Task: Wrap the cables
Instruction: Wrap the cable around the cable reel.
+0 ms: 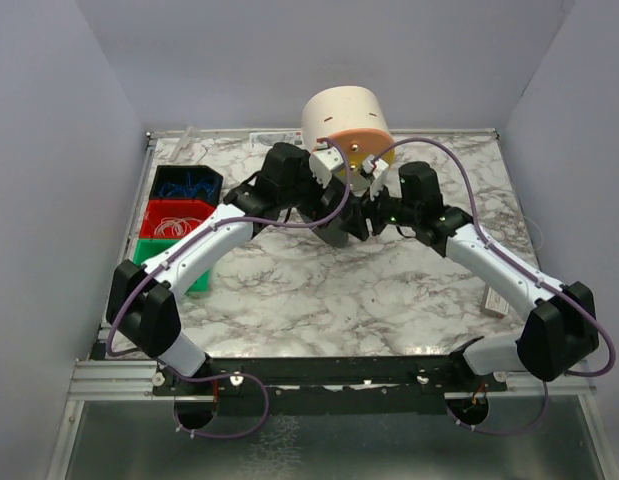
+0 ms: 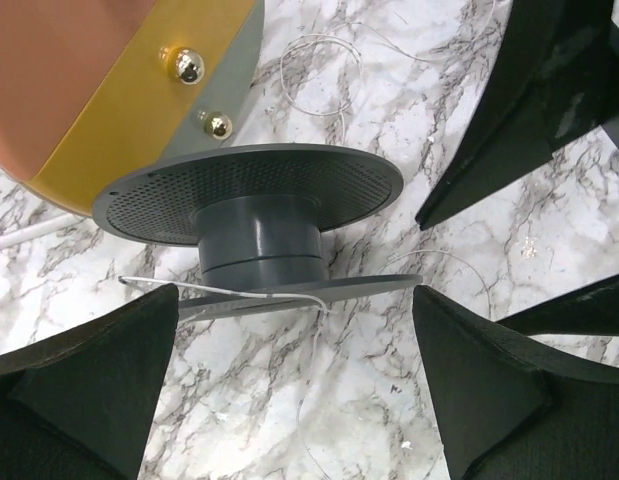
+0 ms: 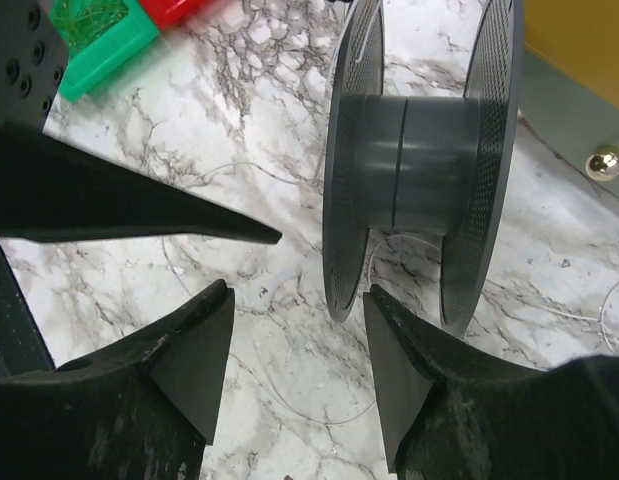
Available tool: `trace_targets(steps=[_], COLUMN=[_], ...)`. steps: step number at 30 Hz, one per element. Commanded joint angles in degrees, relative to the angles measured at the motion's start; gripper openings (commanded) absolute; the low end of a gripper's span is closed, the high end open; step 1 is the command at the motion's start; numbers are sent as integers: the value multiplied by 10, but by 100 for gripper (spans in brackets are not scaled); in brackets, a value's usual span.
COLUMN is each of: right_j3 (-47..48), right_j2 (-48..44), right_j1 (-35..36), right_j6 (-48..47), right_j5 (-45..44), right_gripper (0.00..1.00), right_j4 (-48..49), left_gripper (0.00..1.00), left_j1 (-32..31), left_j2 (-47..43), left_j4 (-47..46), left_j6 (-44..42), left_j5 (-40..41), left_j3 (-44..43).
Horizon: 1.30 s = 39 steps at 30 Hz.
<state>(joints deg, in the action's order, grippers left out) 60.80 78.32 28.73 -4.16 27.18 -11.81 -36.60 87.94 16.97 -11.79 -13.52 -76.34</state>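
Note:
A dark grey spool [image 2: 257,225] stands on the marble table just in front of my left gripper [image 2: 294,385], which is open and empty with a finger either side. A thin whitish cable [image 2: 224,292] lies across the spool's near flange and trails down over the table. In the right wrist view the spool [image 3: 414,160] stands on its flange edges. My right gripper [image 3: 299,370] is open and empty, its right finger [image 3: 404,380] just short of the near flange. A faint cable loop [image 3: 309,415] lies on the table between the fingers. In the top view both grippers [image 1: 334,222] [image 1: 377,212] meet over the spool, hiding part of it.
A cream cylinder with an orange face [image 1: 347,125] stands right behind the spool, with brass knobs [image 2: 189,66] on its gold plate. Blue [image 1: 186,183], red [image 1: 175,218] and green [image 1: 159,255] bins line the left edge. A loose cable coil [image 2: 319,75] lies behind the spool.

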Motion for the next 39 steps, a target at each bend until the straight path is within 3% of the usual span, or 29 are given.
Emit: trace_targets(steps=[1, 11, 21, 25, 32, 39], right_j3=[-15, -35, -50, -44, -58, -30], right_j2=[-13, -34, -39, -38, -31, 25], right_j1=[-9, -45, -46, -49, -54, -54], right_j6=[-11, -65, -92, -79, -17, 62], right_j5=[60, 131, 154, 162, 219, 215], right_gripper=[59, 59, 59, 59, 60, 60], right_j4=[32, 19, -3, -9, 67, 141], left_gripper=[99, 99, 99, 99, 99, 99], left_j1=[26, 48, 48, 48, 48, 48], left_j2=[24, 23, 34, 36, 39, 46], left_j4=[0, -3, 2, 4, -2, -8], left_j6=[57, 86, 93, 98, 103, 115], left_j5=[-77, -217, -261, -275, -264, -291], left_j3=[-28, -37, -50, -48, -40, -40])
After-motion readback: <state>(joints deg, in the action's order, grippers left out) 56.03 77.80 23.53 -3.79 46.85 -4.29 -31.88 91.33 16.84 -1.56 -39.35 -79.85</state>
